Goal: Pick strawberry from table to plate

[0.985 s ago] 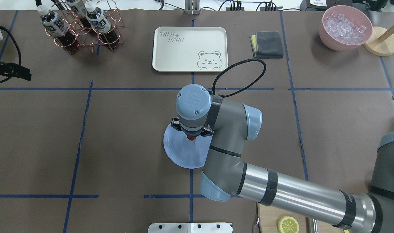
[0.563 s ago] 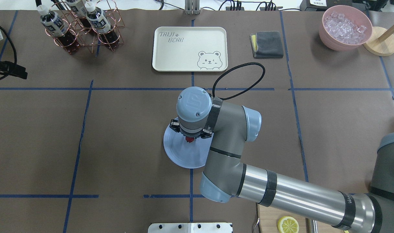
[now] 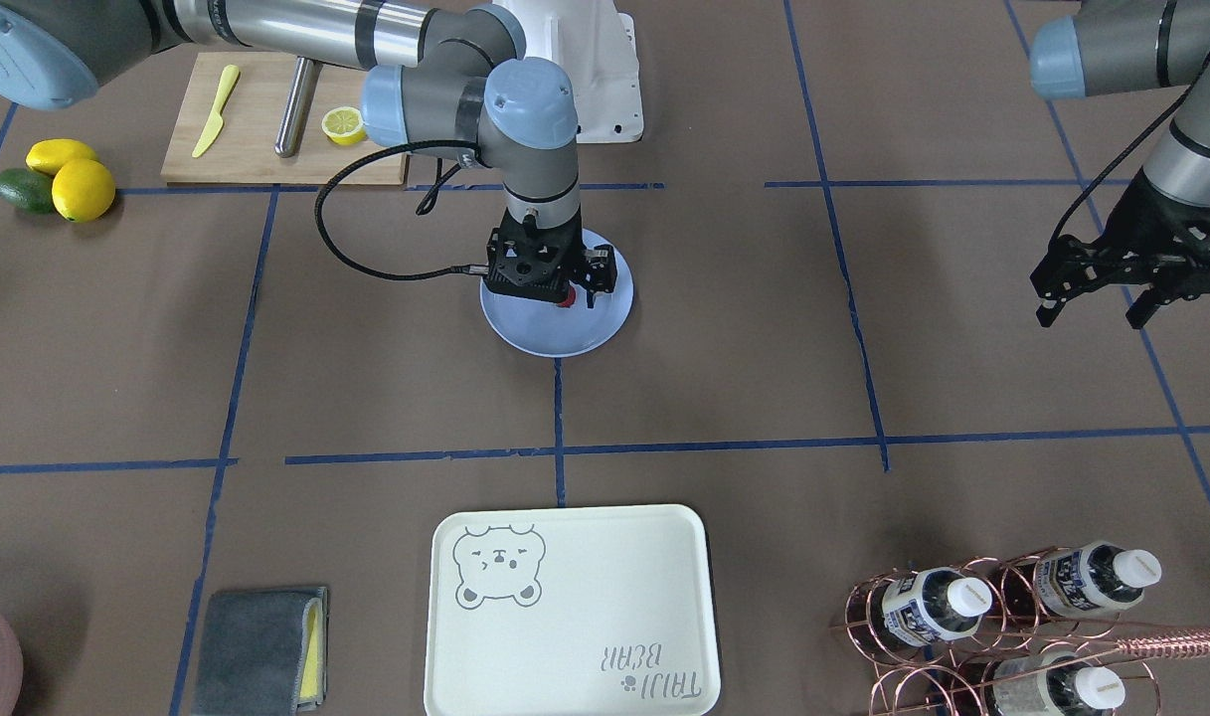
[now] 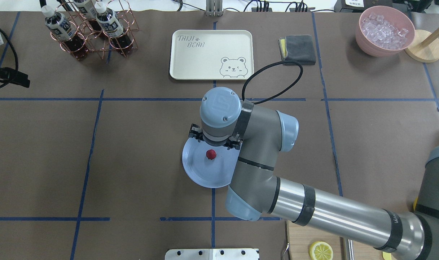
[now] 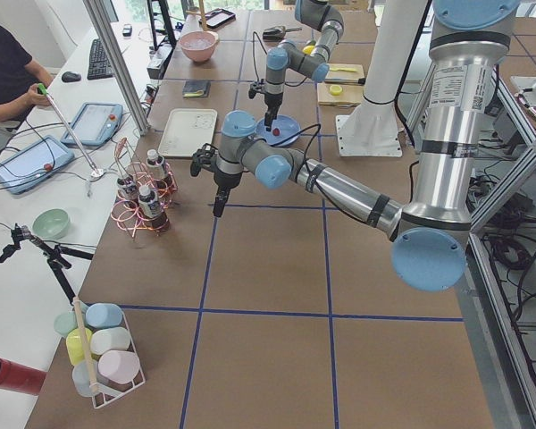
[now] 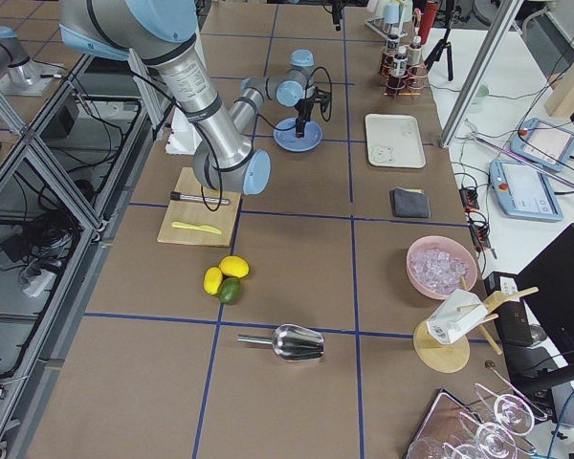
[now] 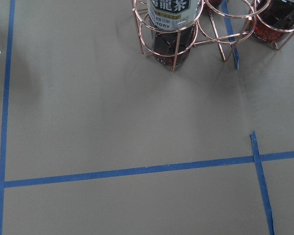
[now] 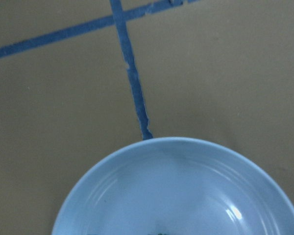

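Note:
The strawberry (image 4: 211, 154), small and dark red, lies free near the middle of the light-blue plate (image 4: 201, 175) on the brown-paper table (image 4: 140, 144). My right gripper (image 3: 563, 286) hangs just above the plate (image 3: 555, 336), pointing down and open, with the berry (image 3: 565, 299) below its fingers and apart from them. The right wrist view shows only the plate's far rim (image 8: 176, 147) and blue tape. At the table's left end my left gripper (image 3: 1090, 303) hovers open and holds nothing.
A cream bear tray (image 4: 211, 54) lies beyond the plate. The copper rack of bottles (image 4: 93, 29) stands far left, a grey cloth (image 4: 298, 49) and a pink ice bowl (image 4: 384, 30) far right. The cutting board (image 3: 266, 119) with half a lemon, two lemons (image 3: 78, 179) and an avocado sit near the robot's right.
The right wrist has lifted and shifted toward the far side. The strawberry, earlier tucked under the gripper, now lies uncovered on the plate. The left arm has barely moved.

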Tool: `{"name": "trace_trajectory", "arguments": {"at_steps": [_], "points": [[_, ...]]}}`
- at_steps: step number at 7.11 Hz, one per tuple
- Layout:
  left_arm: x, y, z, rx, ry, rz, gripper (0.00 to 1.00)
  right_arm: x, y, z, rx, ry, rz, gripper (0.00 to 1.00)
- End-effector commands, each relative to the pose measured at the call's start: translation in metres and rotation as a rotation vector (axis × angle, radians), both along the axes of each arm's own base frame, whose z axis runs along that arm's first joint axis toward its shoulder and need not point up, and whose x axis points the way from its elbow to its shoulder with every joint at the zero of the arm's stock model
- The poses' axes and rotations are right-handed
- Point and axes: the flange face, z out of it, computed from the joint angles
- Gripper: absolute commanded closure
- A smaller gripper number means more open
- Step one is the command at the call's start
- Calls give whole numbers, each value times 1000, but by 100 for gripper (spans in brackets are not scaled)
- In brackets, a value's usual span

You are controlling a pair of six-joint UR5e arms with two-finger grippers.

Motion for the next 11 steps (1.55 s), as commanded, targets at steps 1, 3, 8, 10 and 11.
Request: {"name": "trace_trajectory", "arguments": {"at_steps": [1, 3, 8, 10, 11], "points": [[-16, -3, 1, 16, 11, 46, 0, 110, -41, -24, 13, -9, 39, 0], [-55, -11, 19, 57, -9, 115, 0, 237, -75, 36, 112, 13, -53, 0], [-163, -18, 90, 11, -30, 238, 0, 510, -111, 246, 319, 103, -346, 0], [-178, -1, 129, -13, -43, 271, 0, 587, -68, 341, 349, 124, -457, 0], [-182, 8, 144, -38, -40, 268, 0, 618, -49, 389, 337, 66, -477, 0]]}}
